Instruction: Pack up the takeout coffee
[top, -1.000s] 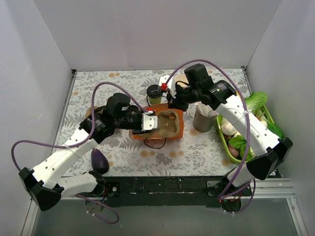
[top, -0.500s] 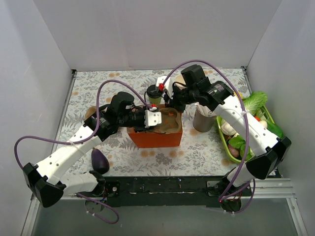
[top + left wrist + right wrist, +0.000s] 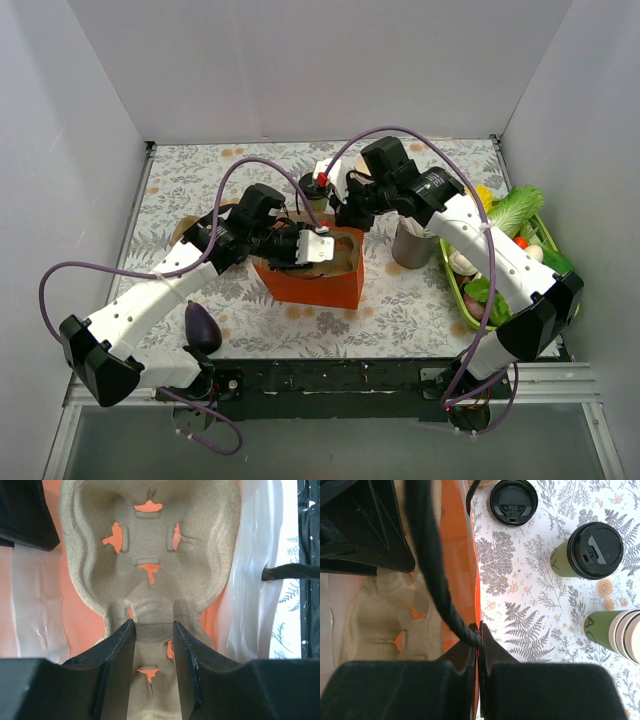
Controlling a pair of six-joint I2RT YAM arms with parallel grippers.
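The takeout coffee [image 3: 590, 550], a green cup with a black lid, stands upright on the floral cloth beyond the orange bag [image 3: 318, 283]; the top view shows it [image 3: 313, 186] beside the right arm. My left gripper [image 3: 154, 630] is shut on the middle ridge of the pulp cup carrier [image 3: 150, 540], holding it inside the bag [image 3: 220, 610]. It also shows in the top view [image 3: 318, 247]. My right gripper [image 3: 479, 630] is shut on the bag's rim [image 3: 474, 575] by its black cord handle [image 3: 432, 575]; the top view shows it [image 3: 346, 215] at the bag's far edge.
A loose black lid [image 3: 513, 502] and a stack of lidless cups [image 3: 620, 632] lie near the coffee. A grey metal cup [image 3: 411, 244] stands right of the bag. A green basket [image 3: 455, 283] of vegetables is at the right. An eggplant [image 3: 203, 325] lies front left.
The bag has gone from lying tilted to standing open. My left gripper has pushed the carrier further into it. My right gripper has stayed almost in place at the rim.
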